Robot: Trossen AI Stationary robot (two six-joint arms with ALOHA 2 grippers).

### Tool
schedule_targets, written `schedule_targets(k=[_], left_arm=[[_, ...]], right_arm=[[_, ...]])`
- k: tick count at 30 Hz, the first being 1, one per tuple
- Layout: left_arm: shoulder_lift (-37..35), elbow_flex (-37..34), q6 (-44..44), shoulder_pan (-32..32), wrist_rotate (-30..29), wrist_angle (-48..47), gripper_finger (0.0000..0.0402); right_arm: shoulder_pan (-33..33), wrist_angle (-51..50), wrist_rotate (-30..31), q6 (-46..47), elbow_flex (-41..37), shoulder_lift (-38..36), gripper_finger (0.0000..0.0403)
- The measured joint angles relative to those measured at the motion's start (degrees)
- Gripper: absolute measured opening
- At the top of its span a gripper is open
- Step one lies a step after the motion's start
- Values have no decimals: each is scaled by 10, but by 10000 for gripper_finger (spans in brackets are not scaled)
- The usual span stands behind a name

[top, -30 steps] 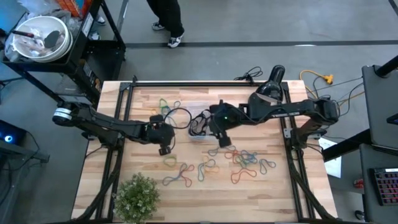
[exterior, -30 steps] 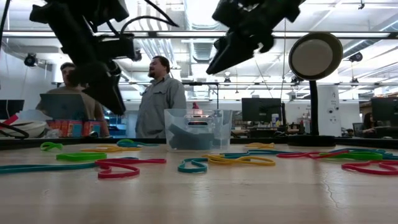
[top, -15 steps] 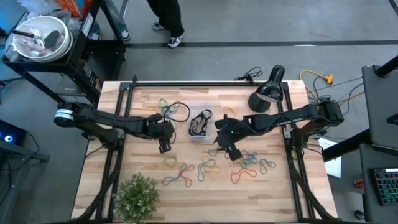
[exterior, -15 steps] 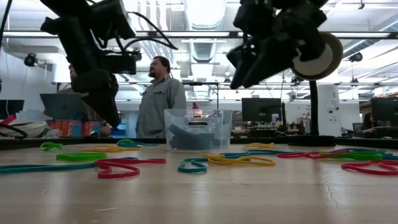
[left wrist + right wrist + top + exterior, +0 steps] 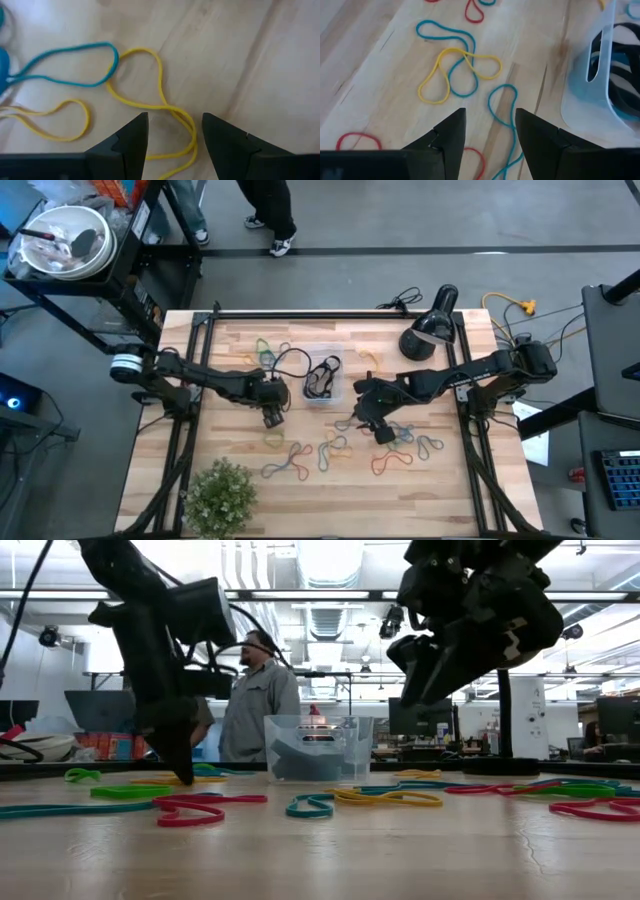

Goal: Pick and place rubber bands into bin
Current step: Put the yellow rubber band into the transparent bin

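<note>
1. while both arms hung over the table in the high view, the bin already held a few dark rubber bands, and many loose ones lay nearer the front.
2. the low view showed coloured loops flat before the bin.
3. the left gripper had its fingers apart, astride a yellow band.
4. the right gripper was spread too, empty, above a teal band beside the bin.
</note>
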Motion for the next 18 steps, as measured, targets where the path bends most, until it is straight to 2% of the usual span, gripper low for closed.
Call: schedule_targets(k=[10,13,18], left_arm=[[5,0,-24,3,10,-1,159],[5,0,-30,12,33,-1,131],[5,0,-41,23,63,-5,58]], right_arm=[[2,11,3,4,-1,0,160],[2,12,3,6,-1,0,156],[3,12,3,16,-1,0,148]])
